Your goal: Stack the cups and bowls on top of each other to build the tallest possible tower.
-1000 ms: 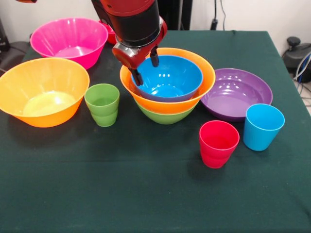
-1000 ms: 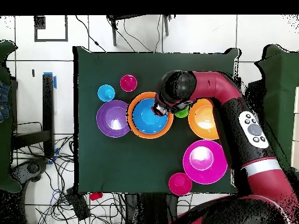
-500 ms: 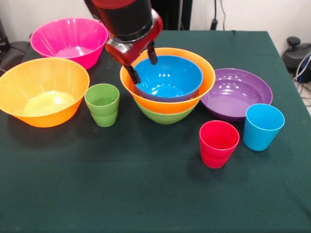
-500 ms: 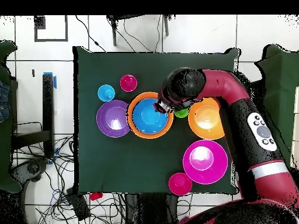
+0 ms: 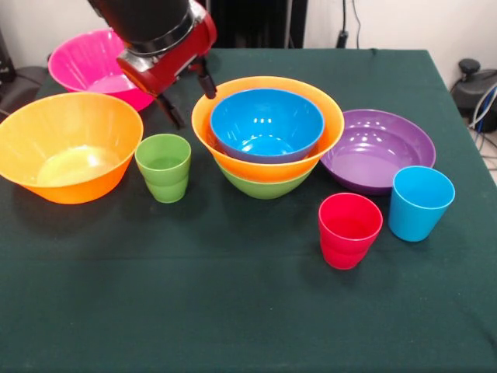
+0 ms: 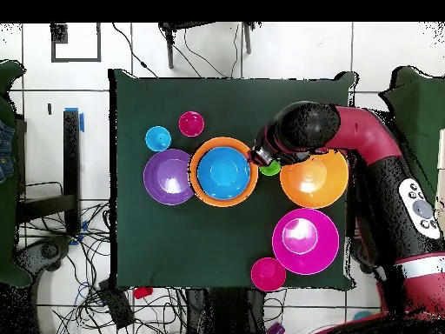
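Note:
The tower stands mid-table: a blue bowl [image 5: 268,124] nested in an orange bowl [image 5: 272,162] on a green bowl [image 5: 264,186]. My gripper [image 5: 190,99] hangs open and empty just left of the tower's rim, above and behind the green cup [image 5: 164,167]. In the overhead view the gripper [image 6: 261,159] sits between the tower [image 6: 223,172] and the second orange bowl [image 6: 315,178], partly covering the green cup [image 6: 271,169]. The red cup [image 5: 349,230] and light blue cup [image 5: 420,203] stand upright at the front right, beside the purple bowl [image 5: 378,149].
A large orange bowl [image 5: 68,146] sits at the left and a pink bowl [image 5: 101,66] behind it, partly covered by the arm. A small red bowl [image 6: 268,274] shows near the table edge in the overhead view. The green cloth's front edge [image 5: 194,311] holds nothing.
My gripper has left the blue bowl's rim and moved left in the front view, to above the green cup. The bowls and cups have not moved.

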